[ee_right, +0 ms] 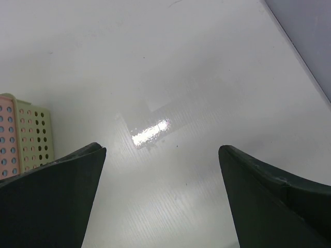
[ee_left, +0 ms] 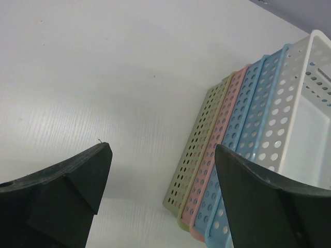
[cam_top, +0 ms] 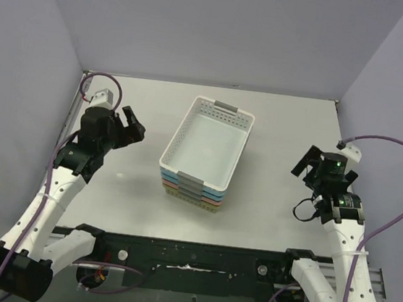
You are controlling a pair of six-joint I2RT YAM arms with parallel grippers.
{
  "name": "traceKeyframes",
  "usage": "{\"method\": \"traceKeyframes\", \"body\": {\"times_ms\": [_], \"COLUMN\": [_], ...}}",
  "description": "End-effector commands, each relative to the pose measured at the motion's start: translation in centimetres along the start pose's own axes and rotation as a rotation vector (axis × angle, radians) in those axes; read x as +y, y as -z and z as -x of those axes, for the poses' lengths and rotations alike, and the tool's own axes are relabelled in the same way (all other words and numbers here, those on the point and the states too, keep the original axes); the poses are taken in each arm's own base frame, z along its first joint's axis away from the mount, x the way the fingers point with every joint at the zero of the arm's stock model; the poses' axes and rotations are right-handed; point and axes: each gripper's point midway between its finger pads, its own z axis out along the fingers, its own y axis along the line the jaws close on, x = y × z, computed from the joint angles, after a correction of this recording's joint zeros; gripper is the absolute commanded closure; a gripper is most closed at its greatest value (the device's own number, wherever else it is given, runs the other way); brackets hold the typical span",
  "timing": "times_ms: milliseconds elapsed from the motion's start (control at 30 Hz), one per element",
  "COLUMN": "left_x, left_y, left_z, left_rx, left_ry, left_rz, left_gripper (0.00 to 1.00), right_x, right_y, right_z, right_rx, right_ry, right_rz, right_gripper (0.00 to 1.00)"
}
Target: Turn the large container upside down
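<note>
Nothing is done yet: the large container is seen open side up, left fingers and right fingers spread beside it

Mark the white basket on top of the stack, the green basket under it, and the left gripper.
white basket [cam_top: 213,141]: top external view, on its bare floor.
green basket [ee_left: 199,150]: left wrist view, on its perforated side wall.
left gripper [cam_top: 133,123]: top external view, midway between its open fingertips.

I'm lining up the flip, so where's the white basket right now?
In the top view the white basket sits mid-table, topmost in a nested stack of coloured baskets, between the left hand and right hand, touched by neither.
</note>
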Motion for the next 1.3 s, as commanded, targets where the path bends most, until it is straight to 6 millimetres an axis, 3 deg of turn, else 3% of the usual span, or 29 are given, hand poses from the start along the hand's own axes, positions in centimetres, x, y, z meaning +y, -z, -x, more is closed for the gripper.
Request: {"method": "traceKeyframes", "body": {"times_ms": [0,667,967,1100,1200,1267], "left_x": [-1.0,-0.5,-1.8,-3.0,-5.1,-6.9], "left_y": [0.3,0.4,0.4,0.8,2.4,3.8], "left_z": [1.6,1.3,0.5,0.9,2.9,4.8], "left_rx": [-0.063,-0.093,-0.028,-0.013,-0.027,-0.046], "left_ry": [0.016,0.042,-0.014,-0.037,-0.064,-0.094], "left_rz": [-0.046,-0.045,-0.117,-0.163,-0.23,-0.278], "left_gripper": [0.18,0.18,0.18,0.18,0.18,0.18], "right_x": [0.3,0.4,0.5,0.1,-2.6,-3.3], "right_y": [0.6,0.4,0.3,0.2,0.5,0.8], "right_z": [1.6,0.9,0.9,1.3,2.9,3.9], "right_rx": [-0.071,-0.056,-0.052,-0.066,-0.118,-0.141], "right_ry": [-0.019,-0.033,-0.03,0.007,0.047,0.062], "right_rz": [0.024,0.034,0.037,0.011,-0.139,-0.184], "right_gripper": [0.02,0.02,0.02,0.02,0.02,0.02]}}
